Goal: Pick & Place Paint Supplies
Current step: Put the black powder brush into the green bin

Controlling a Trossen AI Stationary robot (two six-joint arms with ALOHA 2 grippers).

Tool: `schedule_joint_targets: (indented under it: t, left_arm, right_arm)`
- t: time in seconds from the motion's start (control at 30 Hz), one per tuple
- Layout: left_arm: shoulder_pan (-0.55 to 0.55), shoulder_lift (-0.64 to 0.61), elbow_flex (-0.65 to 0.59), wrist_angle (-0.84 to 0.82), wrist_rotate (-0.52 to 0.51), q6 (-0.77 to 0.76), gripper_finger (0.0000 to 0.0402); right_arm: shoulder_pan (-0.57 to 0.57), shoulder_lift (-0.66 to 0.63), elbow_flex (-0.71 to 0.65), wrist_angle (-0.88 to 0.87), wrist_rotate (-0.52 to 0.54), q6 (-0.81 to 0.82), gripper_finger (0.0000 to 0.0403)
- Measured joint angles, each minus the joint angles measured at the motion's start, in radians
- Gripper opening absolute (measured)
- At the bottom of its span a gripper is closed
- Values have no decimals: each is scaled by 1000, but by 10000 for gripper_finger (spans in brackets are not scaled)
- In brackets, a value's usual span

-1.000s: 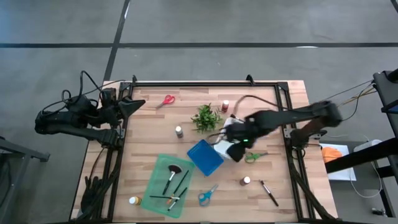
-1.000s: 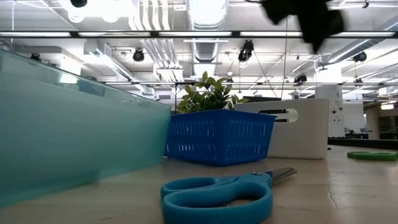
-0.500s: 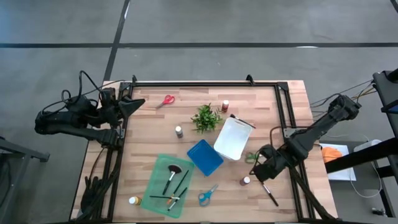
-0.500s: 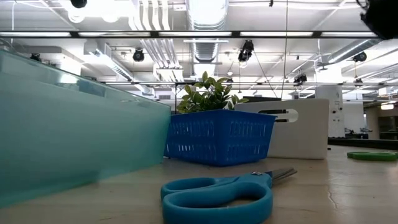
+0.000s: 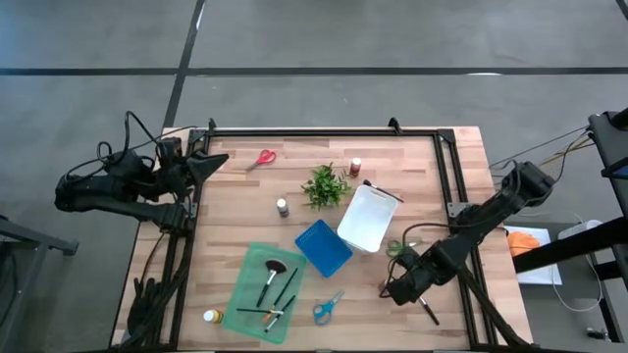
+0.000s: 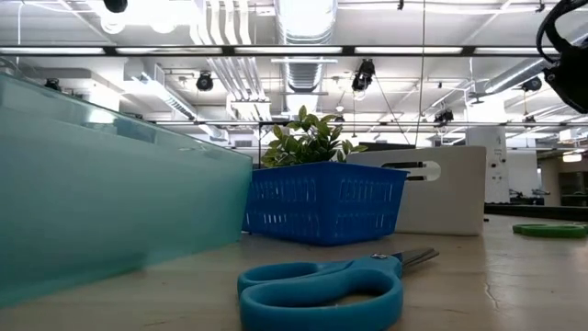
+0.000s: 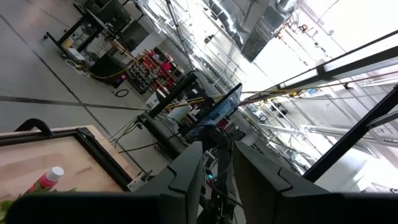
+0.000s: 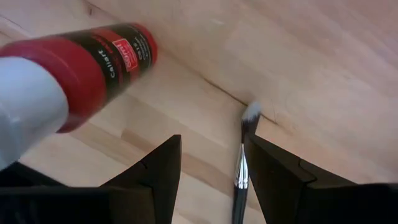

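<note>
Hovering low over the near right part of the wooden worktop (image 5: 412,167), the right gripper (image 8: 211,171) has its fingers apart and holds nothing. Between those fingers, in the right wrist view, lies a thin dark-handled brush with a pale tip (image 8: 244,155), flat on the wood. Just beside it stands a red paint bottle with a white cap (image 8: 68,78), also not gripped.

From above, the right gripper (image 5: 400,286) sits right at that bottle and the brush (image 5: 428,312), with the green scissors (image 5: 396,248) near it. A white bin (image 5: 367,218) and a blue basket (image 5: 323,247) stand side by side mid-worktop, beside a small leafy plant (image 5: 325,185). A green tray (image 5: 250,270) carries several brushes, one of them broad and black-bristled (image 5: 274,267). Blue scissors (image 5: 327,308) lie just beside the tray, and a yellow-capped bottle (image 5: 210,316) stands at its near corner. Red scissors (image 5: 261,159), a white-capped bottle (image 5: 283,206) and another red bottle (image 5: 355,166) lie farther back.

The left gripper (image 5: 210,164) waits at the far left corner, its fingers (image 7: 186,180) a little apart.
</note>
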Motion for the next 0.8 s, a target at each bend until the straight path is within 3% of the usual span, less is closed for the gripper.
schedule_joint_targets:
  t: [0.27,0.53,0.8]
  left_arm:
    - [0,0,0,1,-25,-4,99]
    - [0,0,0,1,-30,-3,99]
    - [0,0,0,0,-34,-3,99]
  right_arm:
    - [30,-21,-2,1,37,-12,173]
    - [78,-27,-7,-9,110,-192,173]
    - [96,18,-10,-10,109,-220,173]
